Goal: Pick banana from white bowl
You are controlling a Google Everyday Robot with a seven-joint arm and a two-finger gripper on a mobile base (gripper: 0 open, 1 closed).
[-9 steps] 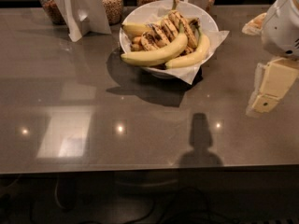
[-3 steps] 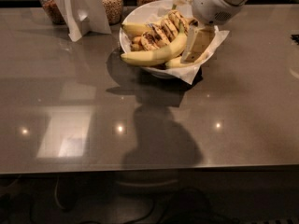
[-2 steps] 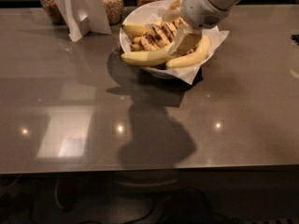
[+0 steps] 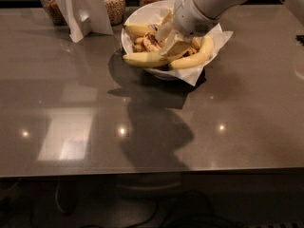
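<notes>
The white bowl (image 4: 137,49), lined with white paper, stands at the back middle of the grey table. The banana (image 4: 145,59) lies along the bowl's front left, long and pale yellow, with one end out over the rim. A shorter curved yellow banana (image 4: 198,56) lies at the front right, and brown-spotted ones sit behind. My gripper (image 4: 170,41) reaches down from the upper right into the bowl's middle. Its cream fingers (image 4: 177,47) stand apart, open, at the right end of the long banana. The arm hides the back of the bowl.
Glass jars of grain (image 4: 114,3) line the back edge of the table. A white folded card stand (image 4: 84,8) stands left of the bowl. The table's front edge (image 4: 152,171) runs across the lower picture. A dark object (image 4: 299,39) shows at the right edge.
The arm has swung from the table's right side to over the bowl, and the gripper has come down among the bananas. The bananas have not visibly moved.
</notes>
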